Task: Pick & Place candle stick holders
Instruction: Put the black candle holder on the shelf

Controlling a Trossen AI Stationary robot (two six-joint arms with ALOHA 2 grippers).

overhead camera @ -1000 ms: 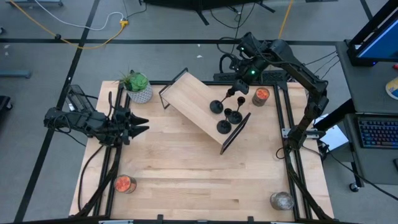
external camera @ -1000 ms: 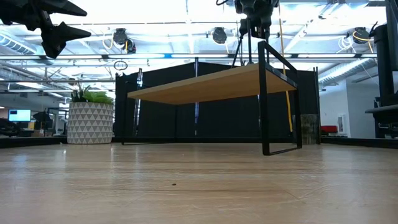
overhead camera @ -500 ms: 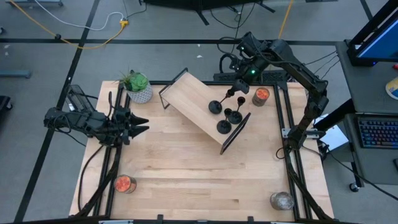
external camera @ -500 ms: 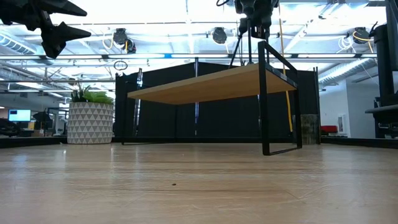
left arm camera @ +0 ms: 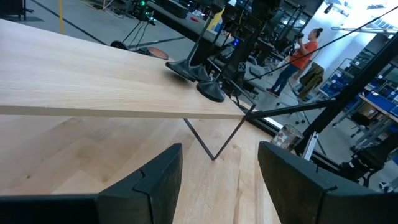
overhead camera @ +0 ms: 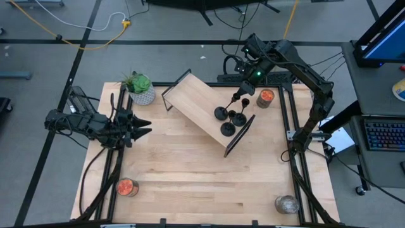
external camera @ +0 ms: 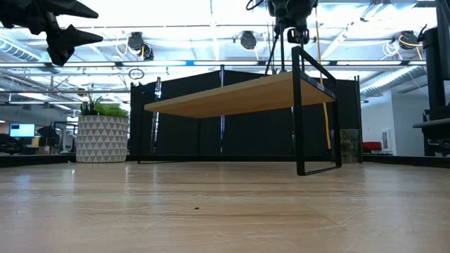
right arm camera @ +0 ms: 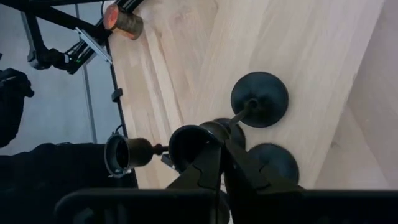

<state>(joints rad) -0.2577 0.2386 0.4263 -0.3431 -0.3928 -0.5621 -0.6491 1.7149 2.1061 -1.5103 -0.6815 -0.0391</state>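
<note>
Since a second ago the leftmost of the candle stick holders (overhead camera: 220, 113) has shifted slightly nearer on the shelf (overhead camera: 196, 101), the right gripper (overhead camera: 243, 95) pinching its cup, while the left gripper (overhead camera: 140, 126) waits open, far left.

Wooden table (overhead camera: 190, 177) carries a raised shelf (overhead camera: 193, 101); beside the shelf a potted plant (overhead camera: 140, 88), an orange-filled jar (overhead camera: 266, 97), two further jars (overhead camera: 126, 187) (overhead camera: 286, 204) well apart.

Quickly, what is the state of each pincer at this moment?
Left pincer: open, holding nothing, over the table's left side.
Right pincer: closed on the cup top of a holder above the shelf.
</note>
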